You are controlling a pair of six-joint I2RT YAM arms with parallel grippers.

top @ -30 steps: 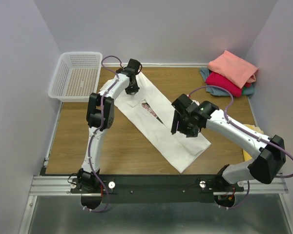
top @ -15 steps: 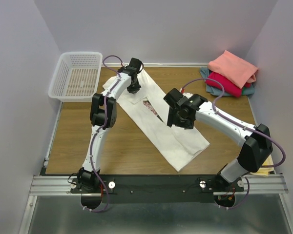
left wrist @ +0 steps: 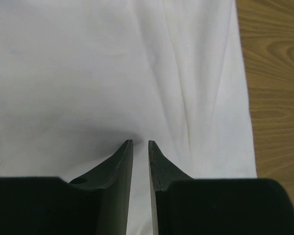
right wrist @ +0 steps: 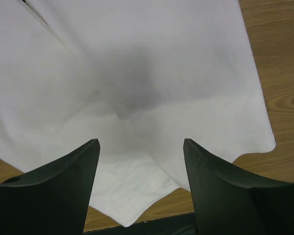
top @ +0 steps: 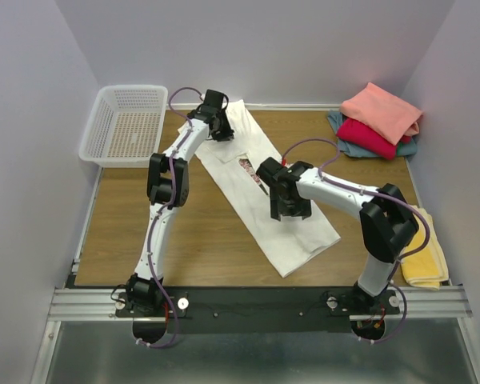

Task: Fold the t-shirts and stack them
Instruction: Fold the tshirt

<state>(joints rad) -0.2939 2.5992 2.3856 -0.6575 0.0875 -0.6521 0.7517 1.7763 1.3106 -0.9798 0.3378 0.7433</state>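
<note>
The right gripper (right wrist: 139,147), fingers wide apart, hovers over the near half of the long folded white shirt (top: 300,236), which lies slantwise on the table (top: 184,232) with its print mostly hidden. At the shirt's far end the left gripper (left wrist: 140,143) pinches the cloth, fingers almost together. Far right, a grey-blue shirt (top: 334,122) barely shows beneath a crimson shirt (top: 366,136) and a salmon shirt (top: 380,110).

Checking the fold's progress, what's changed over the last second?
The open right pincer swung left over the white t-shirt. The left pincer, shut on its far end, drew it slightly toward the back wall. The folded stack and basket stayed put.
</note>
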